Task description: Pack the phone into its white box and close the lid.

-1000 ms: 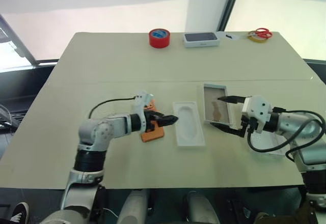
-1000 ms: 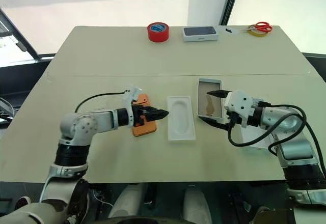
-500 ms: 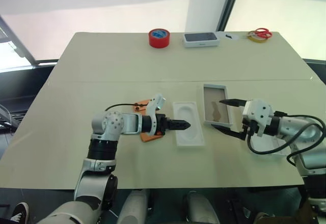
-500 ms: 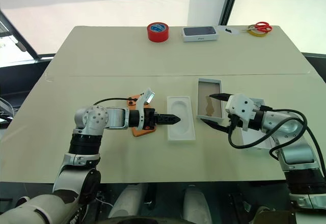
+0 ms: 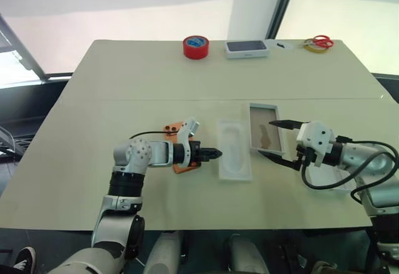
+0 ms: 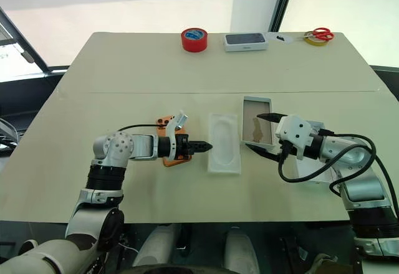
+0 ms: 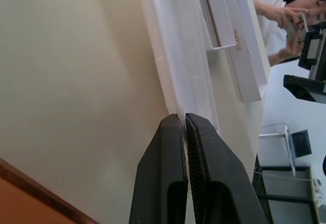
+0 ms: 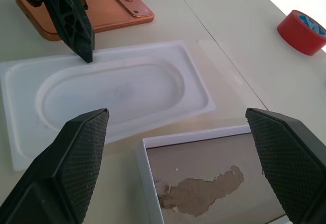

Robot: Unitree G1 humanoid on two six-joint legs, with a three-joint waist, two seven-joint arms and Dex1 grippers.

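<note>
Your left gripper (image 6: 206, 145) has its jaws pinched at the tip on the near edge of the white tray (image 6: 224, 143). The orange phone (image 8: 97, 15) lies flat on the table behind that tip, under the left wrist, long axis running away from you. The left arm is much the nearer. The white box (image 6: 256, 128) sits to the right of the tray, between the wide-spread, empty fingers of the right gripper (image 6: 265, 135).

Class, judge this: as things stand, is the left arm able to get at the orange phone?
Probably yes: the phone lies uncovered on the table just beneath the left gripper, whose fingers are shut and must open first.
</note>
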